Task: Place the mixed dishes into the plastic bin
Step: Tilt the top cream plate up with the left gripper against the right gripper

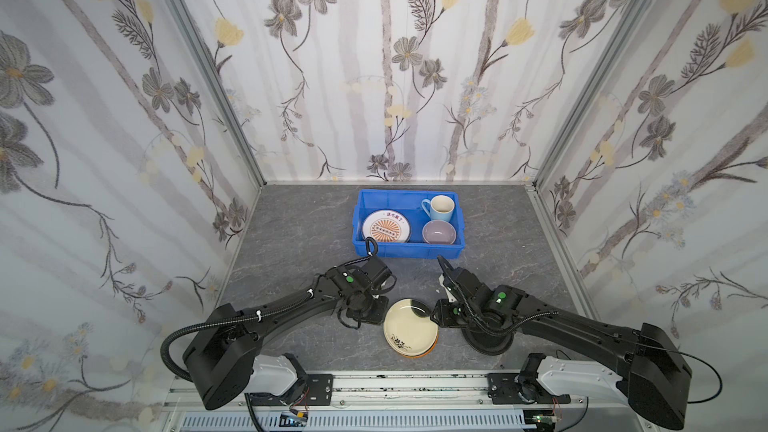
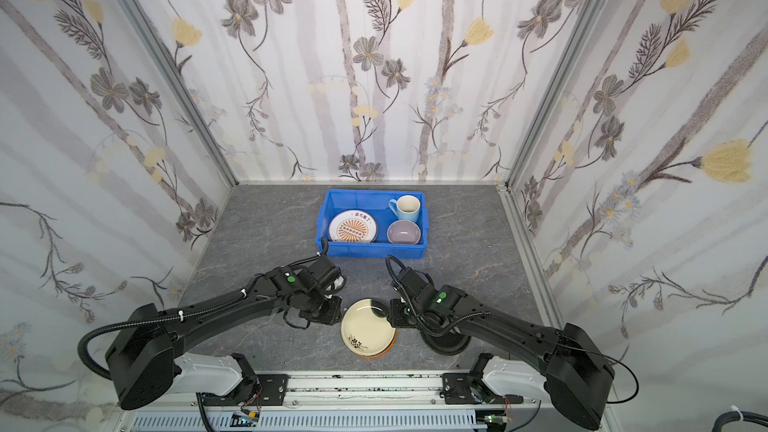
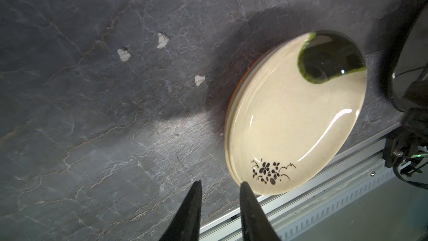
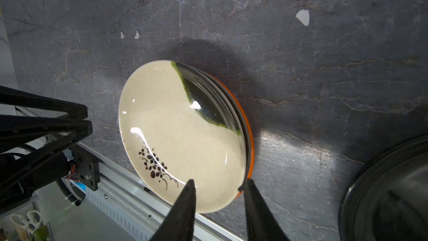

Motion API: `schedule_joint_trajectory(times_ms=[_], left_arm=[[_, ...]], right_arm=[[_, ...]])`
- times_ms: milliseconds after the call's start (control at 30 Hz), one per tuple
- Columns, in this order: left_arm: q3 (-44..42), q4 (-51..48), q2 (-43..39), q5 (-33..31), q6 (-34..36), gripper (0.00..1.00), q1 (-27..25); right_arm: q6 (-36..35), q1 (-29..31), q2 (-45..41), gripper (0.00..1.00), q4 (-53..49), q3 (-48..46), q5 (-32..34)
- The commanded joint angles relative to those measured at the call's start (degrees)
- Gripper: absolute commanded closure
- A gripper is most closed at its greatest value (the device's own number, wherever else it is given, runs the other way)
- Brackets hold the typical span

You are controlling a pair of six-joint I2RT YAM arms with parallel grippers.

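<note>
Plate stack (image 1: 410,328) flanked by two pincers; plastic bin (image 1: 409,250) part-loaded.

Cream plate (image 4: 180,124), marked with a dark green-edged glaze patch and a dark flower sprig, lies uppermost on the stack, whose lowest visible member is an orange plate (image 4: 251,144); all rest on the worktop (image 3: 115,89). Right pincer (image 4: 220,181) straddles the rim, one fingertip over the cream well and one outside the orange edge, a stance suited to nipping the rim for a lift. Whether it grips yet cannot be told. Left pincer (image 3: 220,183) stands at the opposite rim, narrowly parted with only worktop in its gap and one tip at the cream edge, probably to steady the stack. Glossy black plate (image 4: 389,193) lies beside the right pincer. Beyond both pincers the bin holds a lettered plate (image 1: 385,226), a light blue mug (image 1: 440,209) and a lilac bowl (image 1: 439,232). The rim characters on the lettered plate are too small to read; no brand shows.
</note>
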Motion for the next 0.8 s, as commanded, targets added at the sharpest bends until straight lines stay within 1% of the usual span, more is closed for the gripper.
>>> schedule_joint_trajectory(times_ms=[0,200,333,533,667,767], left_arm=[[0.9,3.0,2.3,-0.9,0.1,0.77,-0.9],[1.5,3.2,4.0,-2.5,0.5,0.86,-1.4],[1.3,3.4,4.7,-2.1,0.5,0.90,-1.7],[1.0,3.6,5.8,-2.3,0.5,0.92,-2.4],[0.8,3.9,6.8,-2.1,0.4,0.93,-2.5],[0.5,4.1,7.4,-1.8,0.5,0.94,-2.6]], right_arm=[[1.4,0.4,-0.6,0.64,-0.7,0.7,2.1],[2.5,0.7,-2.6,0.64,-1.5,-0.2,2.6],[3.1,0.9,-3.3,0.63,-1.4,-1.0,2.8],[3.4,1.4,-3.2,0.63,-0.7,-0.9,2.9],[3.4,1.9,-2.4,0.55,-0.2,-0.7,2.9],[3.3,2.3,-1.9,0.55,-0.3,-0.6,2.9]])
